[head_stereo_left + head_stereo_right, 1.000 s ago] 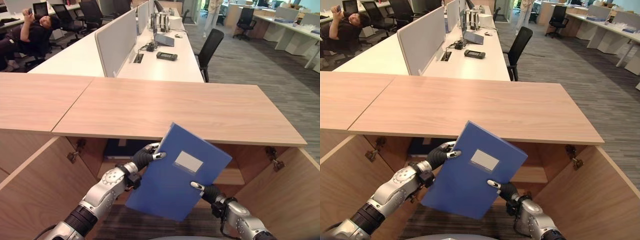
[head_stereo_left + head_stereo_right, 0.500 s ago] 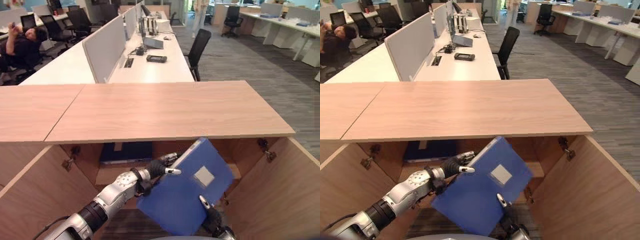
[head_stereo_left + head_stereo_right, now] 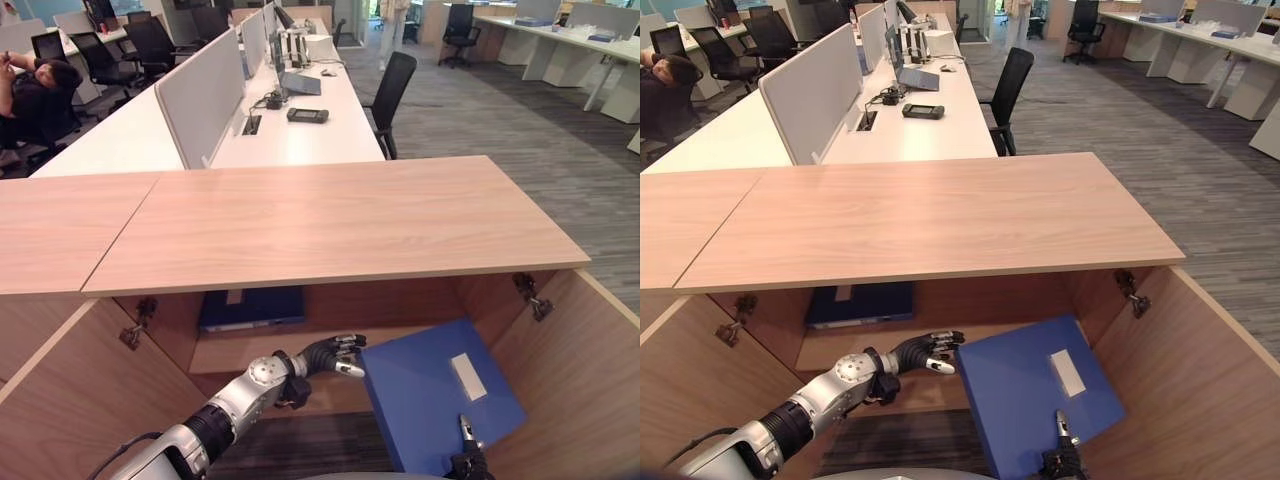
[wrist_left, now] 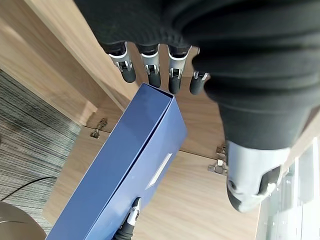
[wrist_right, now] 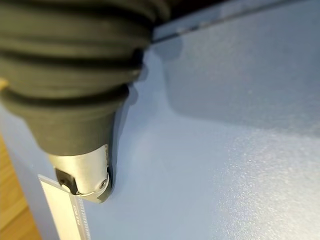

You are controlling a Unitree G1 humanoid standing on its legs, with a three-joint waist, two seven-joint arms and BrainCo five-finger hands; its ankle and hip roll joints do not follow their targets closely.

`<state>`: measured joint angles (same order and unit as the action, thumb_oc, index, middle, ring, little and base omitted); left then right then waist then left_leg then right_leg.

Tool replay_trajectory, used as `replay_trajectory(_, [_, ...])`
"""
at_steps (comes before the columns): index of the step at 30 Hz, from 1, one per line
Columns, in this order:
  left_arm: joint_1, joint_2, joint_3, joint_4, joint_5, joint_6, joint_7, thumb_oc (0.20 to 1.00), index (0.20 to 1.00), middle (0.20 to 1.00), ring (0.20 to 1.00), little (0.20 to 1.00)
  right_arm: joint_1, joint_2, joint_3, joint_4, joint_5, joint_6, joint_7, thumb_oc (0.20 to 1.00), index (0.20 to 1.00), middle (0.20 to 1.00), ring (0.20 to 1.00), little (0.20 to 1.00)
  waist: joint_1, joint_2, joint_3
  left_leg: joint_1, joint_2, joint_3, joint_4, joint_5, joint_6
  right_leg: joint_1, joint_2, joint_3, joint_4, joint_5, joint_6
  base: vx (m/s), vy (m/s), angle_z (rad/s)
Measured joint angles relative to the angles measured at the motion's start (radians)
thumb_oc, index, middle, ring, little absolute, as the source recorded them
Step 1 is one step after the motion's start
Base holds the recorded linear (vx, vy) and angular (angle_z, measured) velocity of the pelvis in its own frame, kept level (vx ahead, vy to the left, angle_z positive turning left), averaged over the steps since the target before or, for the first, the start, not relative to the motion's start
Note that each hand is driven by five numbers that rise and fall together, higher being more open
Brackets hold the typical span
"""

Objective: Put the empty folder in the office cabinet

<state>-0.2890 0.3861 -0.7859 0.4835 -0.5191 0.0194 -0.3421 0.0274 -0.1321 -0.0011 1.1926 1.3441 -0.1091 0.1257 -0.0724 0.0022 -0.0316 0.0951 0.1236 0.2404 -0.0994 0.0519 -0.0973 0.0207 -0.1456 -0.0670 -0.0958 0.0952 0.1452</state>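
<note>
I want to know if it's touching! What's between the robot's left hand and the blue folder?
Nothing. In the left eye view the left hand's fingertips are right at the blue folder's edge, with the wooden shelf behind them.

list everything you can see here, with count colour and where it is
folder: 1, blue with white label, at the cabinet's open front, right side
cabinet: 1, light wood, doors open, front centre
dark blue item: 1, on the shelf inside, left
desks: white, behind the cabinet
office chairs: several, black, beside the desks
people: 2, one seated, far left, one standing at the back
left hand: fingers relaxed, beside the folder's left edge
right hand: thumb on the folder's lower face
</note>
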Motion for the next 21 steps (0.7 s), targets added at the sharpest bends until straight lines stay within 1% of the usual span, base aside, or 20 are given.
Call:
replay_trajectory(4, [0.007, -0.011, 0.016, 0.034, 0.000, -0.008, 0.001, 1.000, 1.000, 1.000, 1.000, 1.000, -0.020, 0.000, 0.001, 0.023, -0.011, 0.019, -0.008, 0.200, 0.200, 0.200, 0.200, 0.200, 0.000, 0.009, 0.008, 0.001, 0.000, 0.000, 0.000, 0.000, 0.001, 0.002, -0.001, 0.000, 0.000, 0.000, 0.000, 0.00, 0.000, 0.00])
replay_trajectory(7, [0.016, -0.053, 0.048, 0.109, 0.000, -0.017, 0.016, 1.000, 1.000, 1.000, 1.000, 1.000, -0.037, -0.009, 0.026, 0.029, -0.034, 0.033, -0.020, 0.200, 0.200, 0.200, 0.200, 0.200, 0.001, 0.032, 0.027, -0.001, 0.001, -0.002, 0.000, -0.004, -0.004, 0.001, 0.000, -0.002, 0.000, 0.000, 0.000, -0.02, -0.044, 0.02])
replay_trajectory(8, [0.030, -0.073, 0.076, 0.146, 0.006, -0.020, 0.025, 1.000, 1.000, 1.000, 1.000, 1.000, -0.044, -0.016, 0.047, 0.027, -0.039, 0.035, -0.022, 0.200, 0.200, 0.200, 0.200, 0.200, 0.003, 0.037, 0.037, -0.004, 0.001, -0.003, 0.000, -0.004, -0.004, 0.001, 0.000, -0.003, 0.000, 0.000, 0.000, -0.04, -0.072, 0.01])
replay_trajectory(9, [0.055, -0.122, 0.125, 0.229, 0.017, -0.021, 0.057, 1.000, 1.000, 1.000, 1.000, 1.000, -0.060, -0.029, 0.081, 0.019, -0.052, 0.033, -0.023, 0.200, 0.200, 0.200, 0.200, 0.200, 0.000, 0.056, 0.047, -0.005, 0.003, -0.003, 0.000, -0.003, -0.003, -0.002, 0.001, -0.003, 0.000, 0.000, 0.000, -0.04, -0.079, 0.01])
replay_trajectory(10, [0.058, -0.135, 0.134, 0.261, 0.018, -0.022, 0.072, 1.000, 1.000, 1.000, 1.000, 1.000, -0.066, -0.035, 0.097, 0.015, -0.066, 0.034, -0.031, 0.200, 0.200, 0.200, 0.200, 0.200, 0.004, 0.054, 0.054, -0.008, 0.004, -0.004, 0.000, -0.001, -0.001, -0.003, 0.002, -0.004, 0.000, 0.000, 0.000, -0.04, -0.068, 0.05])
replay_trajectory(11, [0.060, -0.174, 0.175, 0.350, 0.022, -0.024, 0.102, 1.000, 1.000, 1.000, 1.000, 1.000, -0.071, -0.055, 0.145, -0.046, -0.085, 0.035, -0.051, 0.200, 0.200, 0.200, 0.200, 0.200, 0.006, 0.066, 0.059, -0.017, 0.005, -0.009, 0.000, 0.001, 0.001, -0.007, 0.001, -0.008, 0.000, 0.000, 0.000, -0.03, -0.068, 0.06])
replay_trajectory(12, [0.065, -0.197, 0.196, 0.418, 0.028, -0.012, 0.124, 1.000, 1.000, 1.000, 1.000, 1.000, -0.076, -0.064, 0.163, -0.119, -0.098, 0.035, -0.045, 0.200, 0.200, 0.200, 0.200, 0.200, -0.001, 0.074, 0.068, -0.018, 0.004, -0.010, 0.002, 0.004, 0.003, -0.010, 0.002, -0.009, 0.000, 0.000, 0.000, -0.02, -0.068, 0.06])
replay_trajectory(13, [0.075, -0.202, 0.193, 0.438, 0.035, 0.001, 0.132, 1.000, 1.000, 1.000, 1.000, 1.000, -0.084, -0.063, 0.160, -0.152, -0.106, 0.030, -0.036, 0.200, 0.200, 0.200, 0.200, 0.200, -0.002, 0.076, 0.074, -0.020, 0.005, -0.010, 0.005, 0.004, 0.003, -0.014, 0.003, -0.009, 0.000, -0.001, -0.001, -0.02, -0.069, 0.04])
replay_trajectory(14, [0.092, -0.226, 0.231, 0.503, 0.049, -0.007, 0.146, 1.000, 1.000, 1.000, 1.000, 1.000, -0.087, -0.067, 0.169, -0.206, -0.110, 0.029, -0.045, 0.200, 0.200, 0.200, 0.200, 0.200, -0.001, 0.072, 0.077, -0.029, 0.008, -0.015, 0.002, 0.004, 0.003, -0.015, 0.004, -0.016, 0.000, -0.001, -0.002, 0.01, -0.104, 0.12])
replay_trajectory(15, [0.089, -0.291, 0.333, 0.637, 0.066, -0.010, 0.194, 1.000, 1.000, 1.000, 1.000, 1.000, -0.094, -0.084, 0.193, -0.307, -0.113, 0.020, -0.045, 0.200, 0.200, 0.200, 0.200, 0.200, -0.007, 0.078, 0.075, -0.037, 0.006, -0.024, 0.004, 0.004, 0.002, -0.022, 0.003, -0.024, 0.000, -0.004, -0.006, 0.00, -0.080, 0.20])
replay_trajectory(16, [0.102, -0.298, 0.351, 0.697, 0.081, -0.009, 0.210, 1.000, 1.000, 1.000, 1.000, 1.000, -0.118, -0.084, 0.193, -0.326, -0.124, 0.004, -0.036, 0.200, 0.200, 0.200, 0.200, 0.200, -0.006, 0.077, 0.077, -0.040, 0.009, -0.031, 0.009, 0.009, 0.000, -0.022, 0.006, -0.030, 0.000, -0.006, -0.006, 0.03, -0.122, 0.16])
replay_trajectory(17, [0.102, -0.312, 0.395, 0.766, 0.097, -0.015, 0.227, 1.000, 1.000, 1.000, 1.000, 1.000, -0.137, -0.083, 0.193, -0.347, -0.136, -0.007, -0.038, 0.200, 0.200, 0.200, 0.200, 0.200, -0.004, 0.071, 0.079, -0.039, 0.010, -0.031, 0.009, 0.009, 0.000, -0.021, 0.009, -0.030, 0.000, -0.008, -0.009, 0.06, -0.127, 0.10])
replay_trajectory(19, [0.131, -0.294, 0.411, 0.814, 0.115, 0.006, 0.256, 1.000, 1.000, 1.000, 1.000, 1.000, -0.172, -0.084, 0.190, -0.359, -0.148, -0.025, -0.039, 0.200, 0.200, 0.200, 0.200, 0.200, -0.001, 0.065, 0.077, -0.039, 0.016, -0.035, 0.010, 0.009, 0.000, -0.018, 0.015, -0.033, 0.000, -0.011, -0.015, 0.10, -0.170, 0.03])
replay_trajectory(20, [0.169, -0.290, 0.623, 0.874, 0.116, -0.002, 0.278, 1.000, 1.000, 1.000, 1.000, 1.000, -0.170, -0.092, 0.185, -0.407, -0.152, -0.026, -0.046, 0.200, 0.200, 0.200, 0.200, 0.200, 0.001, 0.063, 0.076, -0.038, 0.028, -0.030, 0.010, 0.008, -0.002, -0.018, 0.022, -0.033, 0.005, -0.017, -0.018, 0.08, -0.104, -0.02])
replay_trajectory(21, [0.181, -0.273, 0.685, 0.891, 0.117, -0.001, 0.298, 1.000, 1.000, 1.000, 1.000, 1.000, -0.166, -0.094, 0.181, -0.424, -0.154, -0.034, -0.043, 0.200, 0.200, 0.200, 0.200, 0.200, 0.000, 0.061, 0.076, -0.037, 0.033, -0.030, 0.010, 0.008, -0.002, -0.017, 0.027, -0.033, 0.004, -0.021, -0.020, 0.05, -0.057, -0.06])
